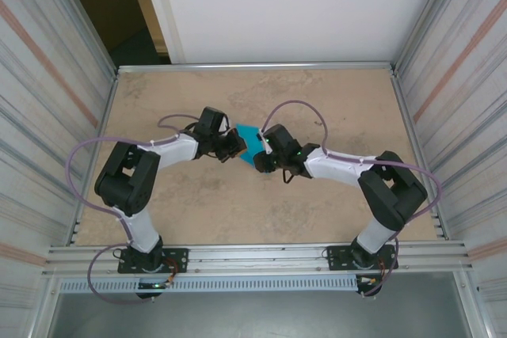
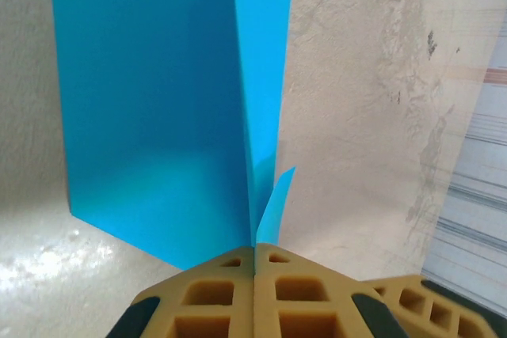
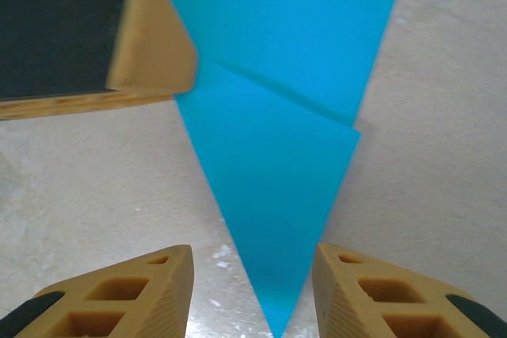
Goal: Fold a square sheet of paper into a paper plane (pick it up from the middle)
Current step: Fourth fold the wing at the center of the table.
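Both arms reach in toward the middle of the bench (image 1: 317,100) and meet nose to nose over the blue paper plane (image 1: 250,142), which sits between them, roughly central and well away from the metal side walls.

The left gripper (image 1: 235,148) comes at it from the left. Seen from its wrist, the left gripper (image 2: 253,255) has its tan fingers (image 2: 214,294) pressed tight together, pinching the near end of a raised fold of the paper plane (image 2: 158,116). A broad blue panel spreads to the left of that crease and a narrower strip lies to its right.

The right gripper (image 1: 261,157) faces it from the other side. From its wrist, the right gripper (image 3: 253,249) has its fingers (image 3: 158,290) spread apart and gripping nothing. The paper plane (image 3: 277,156) looks to be held up off the bench here, narrowing to one sharp tip that points into the gap between them. I cannot tell whether either finger touches it. A crease crosses the blue higher up, and one of the left arm's fingers sits at the paper's upper left edge.
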Robot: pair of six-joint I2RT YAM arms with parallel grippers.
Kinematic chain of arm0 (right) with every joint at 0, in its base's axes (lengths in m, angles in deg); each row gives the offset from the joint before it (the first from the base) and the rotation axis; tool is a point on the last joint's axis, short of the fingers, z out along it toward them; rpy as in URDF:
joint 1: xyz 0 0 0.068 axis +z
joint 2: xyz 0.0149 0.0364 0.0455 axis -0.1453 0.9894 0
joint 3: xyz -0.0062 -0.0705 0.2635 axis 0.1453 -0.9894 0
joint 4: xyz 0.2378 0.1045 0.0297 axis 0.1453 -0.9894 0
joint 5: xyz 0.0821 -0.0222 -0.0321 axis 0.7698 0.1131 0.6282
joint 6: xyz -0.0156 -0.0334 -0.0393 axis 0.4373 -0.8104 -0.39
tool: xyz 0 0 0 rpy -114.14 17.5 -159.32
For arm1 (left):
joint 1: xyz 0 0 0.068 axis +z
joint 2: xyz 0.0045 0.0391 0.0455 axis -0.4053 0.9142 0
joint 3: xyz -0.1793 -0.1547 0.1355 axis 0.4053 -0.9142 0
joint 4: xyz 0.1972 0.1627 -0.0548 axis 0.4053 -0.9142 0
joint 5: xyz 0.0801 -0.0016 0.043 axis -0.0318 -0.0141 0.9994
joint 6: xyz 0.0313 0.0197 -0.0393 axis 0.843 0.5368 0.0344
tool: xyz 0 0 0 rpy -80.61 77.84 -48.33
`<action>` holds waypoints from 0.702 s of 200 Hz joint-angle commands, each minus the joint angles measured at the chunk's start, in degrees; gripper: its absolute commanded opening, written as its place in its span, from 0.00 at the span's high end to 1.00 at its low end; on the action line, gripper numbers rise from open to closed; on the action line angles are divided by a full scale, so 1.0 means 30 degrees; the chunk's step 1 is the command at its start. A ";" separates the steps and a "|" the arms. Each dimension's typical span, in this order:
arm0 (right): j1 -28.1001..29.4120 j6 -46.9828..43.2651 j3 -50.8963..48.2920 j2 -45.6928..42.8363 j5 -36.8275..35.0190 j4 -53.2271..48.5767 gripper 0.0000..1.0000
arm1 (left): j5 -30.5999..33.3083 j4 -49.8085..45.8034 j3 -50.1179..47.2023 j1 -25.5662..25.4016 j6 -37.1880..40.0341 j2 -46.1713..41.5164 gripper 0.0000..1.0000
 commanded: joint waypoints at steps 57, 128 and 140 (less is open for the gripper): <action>0.0776 -0.1374 0.0690 0.2125 -0.1014 0.1224 0.63 | 0.1306 -0.1858 0.0691 -0.0280 -0.1356 -0.0666 0.96; 0.0785 -0.1519 0.0935 0.2835 -0.1420 0.1256 0.68 | 0.1205 -0.1918 0.0720 -0.0280 -0.1518 -0.0615 0.96; 0.0793 -0.1572 0.0911 0.2844 -0.1571 0.1200 0.69 | 0.1216 -0.1958 0.0759 -0.0265 -0.1531 -0.0616 0.96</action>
